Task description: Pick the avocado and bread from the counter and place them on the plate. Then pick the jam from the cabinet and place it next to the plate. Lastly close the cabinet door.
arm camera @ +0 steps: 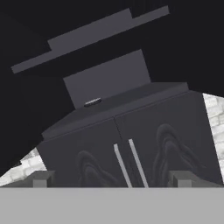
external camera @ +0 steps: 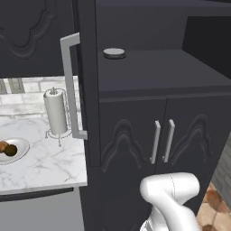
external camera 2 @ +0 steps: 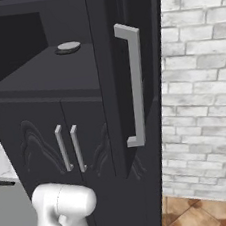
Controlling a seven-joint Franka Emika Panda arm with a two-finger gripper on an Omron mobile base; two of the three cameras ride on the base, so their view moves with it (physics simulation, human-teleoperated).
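The cabinet stands open, with a low grey-lidded jam on its dark shelf. The jam also lies far back in the hand view. One cabinet door with a long pale handle is swung out on the left, and another cabinet door is swung out on the right. On the counter, the plate carries the orange-brown bread and the dark avocado. My gripper is open and empty, well short of the shelf and facing the lower doors.
A paper towel holder stands on the counter beside the open left door. Two short lower doors with paired handles sit under the shelf. A white brick wall lies right of the cabinet. My arm's elbow is low in front.
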